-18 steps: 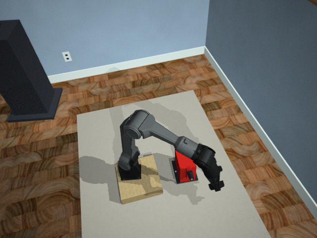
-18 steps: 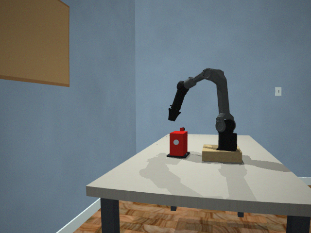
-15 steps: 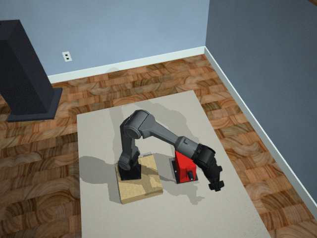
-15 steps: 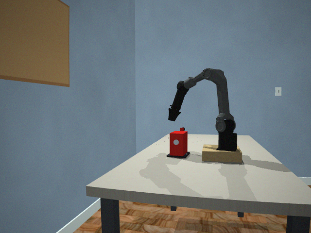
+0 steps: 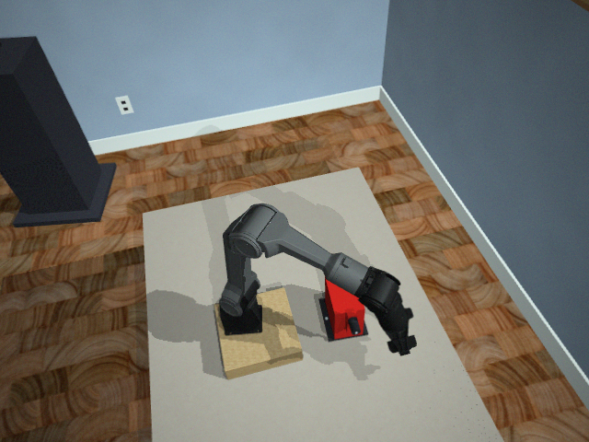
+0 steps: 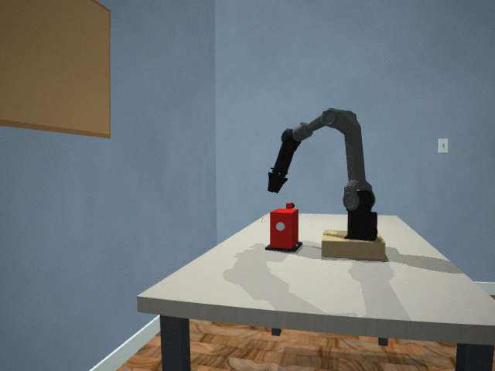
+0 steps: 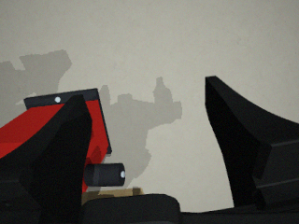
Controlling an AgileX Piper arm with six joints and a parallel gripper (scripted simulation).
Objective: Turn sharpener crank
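On the grey table (image 5: 285,404) we see our gripper (image 6: 276,184) wide open, holding nothing, above the red sharpener (image 6: 284,233).

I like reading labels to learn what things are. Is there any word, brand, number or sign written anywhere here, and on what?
None: no readable text in any view.
Red sharpener: only a plain grey dot, no writing.
Arm's open claw: bare black.
Brown wall board: blank.
Wall plates: unmarked.
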